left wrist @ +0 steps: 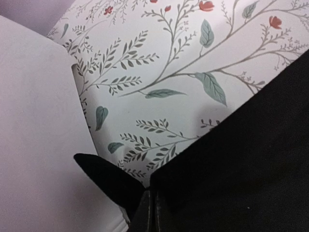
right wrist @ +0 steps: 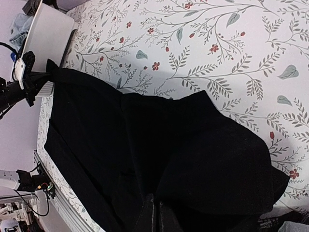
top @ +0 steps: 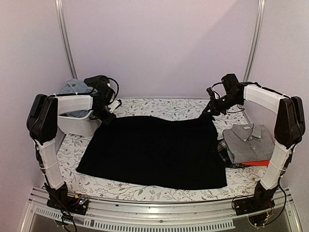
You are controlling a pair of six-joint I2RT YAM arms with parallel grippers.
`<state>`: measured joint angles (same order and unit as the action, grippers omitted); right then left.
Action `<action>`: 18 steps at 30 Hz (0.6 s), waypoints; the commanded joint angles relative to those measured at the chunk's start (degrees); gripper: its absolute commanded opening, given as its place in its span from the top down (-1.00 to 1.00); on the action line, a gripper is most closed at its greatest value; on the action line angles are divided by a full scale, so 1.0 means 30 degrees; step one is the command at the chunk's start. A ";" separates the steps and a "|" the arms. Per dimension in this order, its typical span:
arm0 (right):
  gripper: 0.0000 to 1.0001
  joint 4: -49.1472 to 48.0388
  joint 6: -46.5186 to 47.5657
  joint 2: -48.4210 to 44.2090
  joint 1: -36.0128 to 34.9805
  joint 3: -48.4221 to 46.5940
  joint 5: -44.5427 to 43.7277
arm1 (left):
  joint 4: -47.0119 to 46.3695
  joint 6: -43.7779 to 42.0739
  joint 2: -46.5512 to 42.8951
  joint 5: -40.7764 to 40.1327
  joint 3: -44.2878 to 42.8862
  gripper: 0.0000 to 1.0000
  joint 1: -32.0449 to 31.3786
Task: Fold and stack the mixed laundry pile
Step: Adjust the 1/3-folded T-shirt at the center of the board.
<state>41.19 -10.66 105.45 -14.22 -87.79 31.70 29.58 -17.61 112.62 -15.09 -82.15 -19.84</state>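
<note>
A large black garment [top: 154,150] lies spread over the middle of the floral tablecloth. My left gripper [top: 107,116] is shut on its far left corner [left wrist: 116,181], next to the white tub. My right gripper [top: 208,110] is shut on its far right corner and holds it a little above the table; the cloth hangs in folds there [right wrist: 207,164]. A folded grey collared shirt [top: 248,141] lies at the right on red cloth [top: 257,163], with black-and-white plaid cloth [top: 222,149] beside it. Blue denim-like pieces [top: 72,89] sit in the tub.
The white plastic tub [top: 79,124] stands at the far left, its wall close beside my left gripper [left wrist: 38,145]. The floral tablecloth [top: 159,107] shows behind the garment and along the near edge. A metal rail [top: 159,220] runs along the front.
</note>
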 commanded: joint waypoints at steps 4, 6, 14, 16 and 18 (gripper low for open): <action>1.00 -0.0134 -0.0030 -0.2589 -0.0550 0.3617 0.0718 | 0.1742 0.2550 -0.2158 -0.1312 0.2403 1.00 -0.1015; 1.00 -0.0339 -0.0122 -0.2933 -0.0796 0.4708 0.0805 | 0.2251 0.3066 -0.2404 -0.1617 0.3099 1.00 -0.1149; 1.00 -0.0712 -0.0373 -0.4417 -0.1261 0.8028 0.0972 | 0.2560 0.3923 -0.3705 -0.0953 0.6343 1.00 -0.1434; 1.00 -0.0818 -0.0330 -0.4391 -0.1415 0.8474 0.1046 | 0.2524 0.4025 -0.3591 -0.0832 0.6616 1.00 -0.1447; 1.00 -0.0832 -0.0246 -0.4239 -0.1579 0.8751 0.1312 | 0.2554 0.4140 -0.3359 -0.0857 0.6619 1.00 -0.1466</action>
<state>40.05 -11.38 94.08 -18.02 -63.18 33.69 36.34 -6.90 103.11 -18.04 -62.92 -23.75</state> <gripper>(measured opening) 0.006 0.005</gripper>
